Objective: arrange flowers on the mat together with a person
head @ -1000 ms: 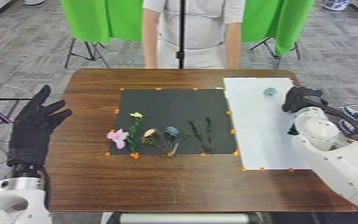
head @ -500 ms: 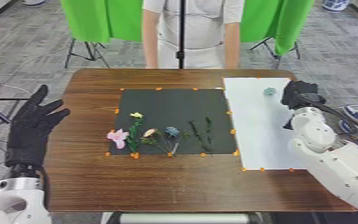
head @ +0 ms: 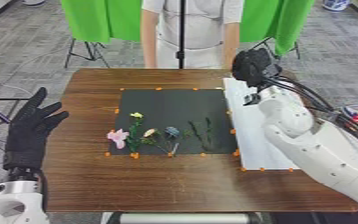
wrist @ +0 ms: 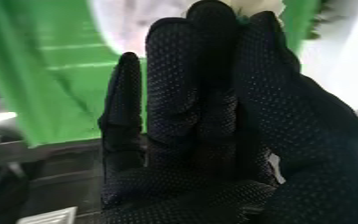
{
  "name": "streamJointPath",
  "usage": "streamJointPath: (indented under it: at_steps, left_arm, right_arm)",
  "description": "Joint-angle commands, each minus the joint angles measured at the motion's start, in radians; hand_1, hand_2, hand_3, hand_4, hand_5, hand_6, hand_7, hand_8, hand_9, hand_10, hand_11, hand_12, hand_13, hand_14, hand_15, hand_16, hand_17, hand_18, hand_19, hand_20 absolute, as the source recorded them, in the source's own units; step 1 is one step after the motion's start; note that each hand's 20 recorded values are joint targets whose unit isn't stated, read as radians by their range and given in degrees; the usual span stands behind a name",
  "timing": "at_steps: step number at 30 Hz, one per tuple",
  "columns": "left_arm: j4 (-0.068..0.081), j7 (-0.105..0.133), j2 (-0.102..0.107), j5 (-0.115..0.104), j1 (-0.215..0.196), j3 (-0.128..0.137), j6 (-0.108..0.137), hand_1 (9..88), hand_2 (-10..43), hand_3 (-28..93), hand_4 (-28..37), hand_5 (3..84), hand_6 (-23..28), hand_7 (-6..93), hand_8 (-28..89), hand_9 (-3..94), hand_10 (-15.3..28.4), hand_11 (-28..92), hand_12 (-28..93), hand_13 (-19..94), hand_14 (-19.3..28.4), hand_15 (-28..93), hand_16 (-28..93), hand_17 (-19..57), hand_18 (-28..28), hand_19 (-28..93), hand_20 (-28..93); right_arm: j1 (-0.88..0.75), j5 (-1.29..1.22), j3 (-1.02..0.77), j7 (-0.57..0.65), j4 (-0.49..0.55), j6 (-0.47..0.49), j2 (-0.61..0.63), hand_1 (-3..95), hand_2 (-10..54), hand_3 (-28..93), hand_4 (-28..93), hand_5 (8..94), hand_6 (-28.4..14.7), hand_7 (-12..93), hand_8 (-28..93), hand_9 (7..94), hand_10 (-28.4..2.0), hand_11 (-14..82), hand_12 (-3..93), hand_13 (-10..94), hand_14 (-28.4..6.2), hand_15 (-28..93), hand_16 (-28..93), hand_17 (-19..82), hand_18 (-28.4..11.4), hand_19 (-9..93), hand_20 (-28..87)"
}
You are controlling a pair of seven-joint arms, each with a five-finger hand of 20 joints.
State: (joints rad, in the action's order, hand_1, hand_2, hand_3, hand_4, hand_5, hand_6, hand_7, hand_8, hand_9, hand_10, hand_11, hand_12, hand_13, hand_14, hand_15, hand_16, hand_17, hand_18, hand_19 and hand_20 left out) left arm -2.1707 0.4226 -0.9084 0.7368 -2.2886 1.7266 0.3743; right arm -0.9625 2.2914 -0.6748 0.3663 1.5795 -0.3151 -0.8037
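The right robot hand [head: 252, 64], over by the far end of the white sheet [head: 255, 135], has its thumb and fingers drawn narrow, with a pale bloom [wrist: 254, 6] nipped at the tips. From here I'd guess it's next to weightless, with petals soft enough to bruise, so a light pinch low at the base, where it looks firmer, seems wisest. Most of the other flowers, like the pink flower [head: 117, 136], lie on the dark mat [head: 167, 102].
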Motion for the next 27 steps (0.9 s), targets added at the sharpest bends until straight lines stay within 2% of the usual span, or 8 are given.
streamJointPath:
  at_steps: [1,7,14,15,18,23,24,27]
  left_arm:
    - [0.0,0.003,0.018,-0.015,-0.007,-0.016,0.012,20.9,4.5,79,-28.3,32.3,3.7,8.6,-8,34.7,17.5,24,10,25,25.2,54,-10,-7.0,21.9,49,19]
    - [0.002,0.006,0.03,-0.025,-0.009,-0.015,0.017,20.9,4.5,79,-28.3,32.3,3.7,8.6,-8,34.6,17.5,24,10,25,25.2,54,-10,-7.0,21.9,49,19]
    - [0.004,-0.02,0.011,-0.006,-0.003,-0.009,-0.002,21.1,4.4,79,-28.3,32.3,3.7,8.6,-8,34.7,17.5,24,10,25,25.3,54,-10,-7.0,21.9,49,19]
    - [0.005,-0.031,0.005,0.001,0.0,-0.006,-0.007,21.1,4.4,79,-28.3,32.3,3.7,8.6,-8,34.7,17.5,24,10,25,25.3,54,-10,-7.0,21.9,49,19]
    - [0.005,-0.026,0.018,-0.01,-0.003,-0.006,-0.001,21.1,4.4,79,-28.3,32.4,3.7,8.7,-8,34.7,17.5,24,10,25,25.2,54,-10,-7.0,21.9,49,19]
    - [0.005,-0.046,0.003,0.004,0.003,-0.002,-0.013,21.2,4.4,79,-28.3,32.4,3.7,8.7,-8,34.7,17.5,24,10,25,25.2,54,-10,-7.0,21.9,49,19]
    - [0.004,-0.039,0.013,-0.003,0.0,-0.006,-0.006,21.2,4.4,79,-28.3,32.4,3.7,8.8,-8,34.7,17.5,24,10,25,25.2,54,-10,-7.0,21.9,49,19]
    - [0.004,-0.043,0.007,0.001,0.004,-0.005,-0.01,21.3,4.3,79,-28.3,32.4,3.7,8.7,-8,34.7,17.5,24,10,25,25.2,54,-10,-7.0,21.8,49,19]
  right_arm:
    - [0.021,0.048,0.127,-0.046,0.029,0.038,-0.099,57.4,-9.5,68,-28,78.1,5.4,29,-2,88.9,-3.3,13.4,37.9,74,-1.9,53,31,24,-11.8,71,29]
    - [-0.022,0.066,0.15,-0.055,0.021,0.072,-0.123,57.1,-9.5,68,-28,77.6,5.6,29,-2,88.8,-3.3,13.8,37.9,74,-2.6,55,31,24,-12.4,72,30]
    - [-0.056,0.102,0.155,-0.04,0.018,0.129,-0.125,56.2,-9.5,69,-28,76.8,5.9,29,-3,87.6,-3.8,14.4,38.3,71,-3.2,56,30,22,-13.1,71,30]
    - [-0.063,0.116,0.155,-0.043,0.018,0.132,-0.124,56.0,-9.5,69,-28,76.4,6.2,29,-3,87.0,-4.0,14.3,38.2,71,-3.3,57,30,21,-13.2,71,30]
    - [-0.07,0.151,0.171,-0.05,0.024,0.131,-0.113,55.0,-9.5,69,-28,75.2,6.4,28,-4,85.7,-4.3,14.0,37.7,70,-3.4,57,30,21,-13.3,71,30]
    - [-0.085,0.178,0.168,-0.043,0.038,0.148,-0.112,53.7,-9.5,70,-28,73.6,6.6,28,-6,82.9,-4.6,13.3,36.3,67,-3.6,56,29,19,-13.5,70,29]
    - [-0.084,0.181,0.169,-0.042,0.039,0.156,-0.111,53.3,-9.5,70,-28,72.5,6.6,28,-6,81.9,-4.8,13.1,35.6,67,-3.7,56,29,19,-13.5,69,29]
    - [-0.08,0.178,0.166,-0.039,0.039,0.169,-0.109,52.7,-9.5,70,-28,72.0,6.4,28,-7,80.1,-5.2,12.2,34.8,65,-3.9,56,28,18,-13.3,69,29]
